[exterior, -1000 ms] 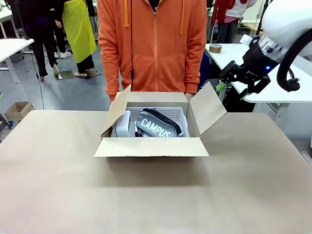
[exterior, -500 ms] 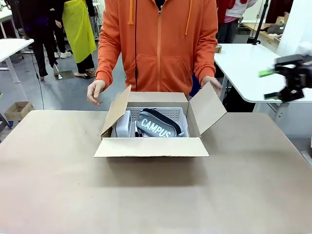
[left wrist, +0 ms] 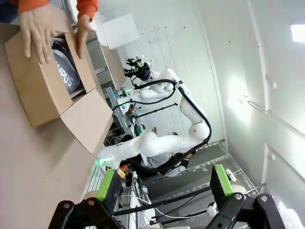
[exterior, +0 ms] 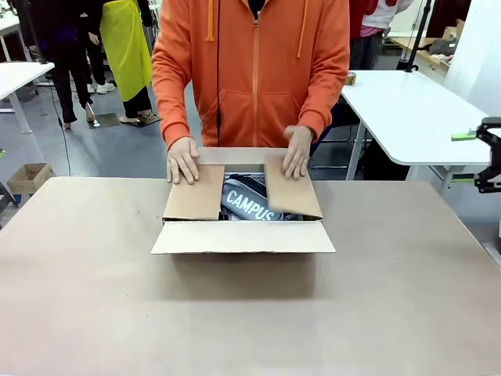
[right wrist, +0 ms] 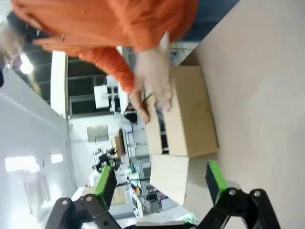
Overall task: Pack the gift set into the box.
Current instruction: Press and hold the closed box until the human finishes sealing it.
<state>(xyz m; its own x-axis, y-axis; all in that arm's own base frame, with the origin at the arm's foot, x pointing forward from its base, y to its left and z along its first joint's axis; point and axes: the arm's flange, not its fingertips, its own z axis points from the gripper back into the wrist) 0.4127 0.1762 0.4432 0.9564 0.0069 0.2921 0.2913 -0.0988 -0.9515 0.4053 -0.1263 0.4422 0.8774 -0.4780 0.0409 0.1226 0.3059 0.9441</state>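
On the table [exterior: 94,298], at its far middle in front of the person, we see the box [exterior: 243,236] with the gift set [exterior: 247,205] already inside. The grey pouch's "CAMPUS" lettering shows through the gap between the two side flaps. We therefore judge the packing itself done, and what goes on now is the closing.

The person has one hand [exterior: 183,160] flat on one side flap and the other hand [exterior: 297,152] flat on the opposite one. The fingers are somewhat spread and press both flaps down over the tray. The two flaps do not meet, so a strip of the pouch stays uncovered. The near flap juts outward toward us, in the air above the tabletop. The far flap seems not yet folded in, though the hands and sleeves partly hide it.

Our left gripper [left wrist: 163,187] is well away from the box, its fingers spread apart with nothing between them. Our right gripper [right wrist: 159,181] is likewise apart from the box, fingers wide and holding nothing.

What is left, as we read it, is folding the near and far flaps over the side ones.
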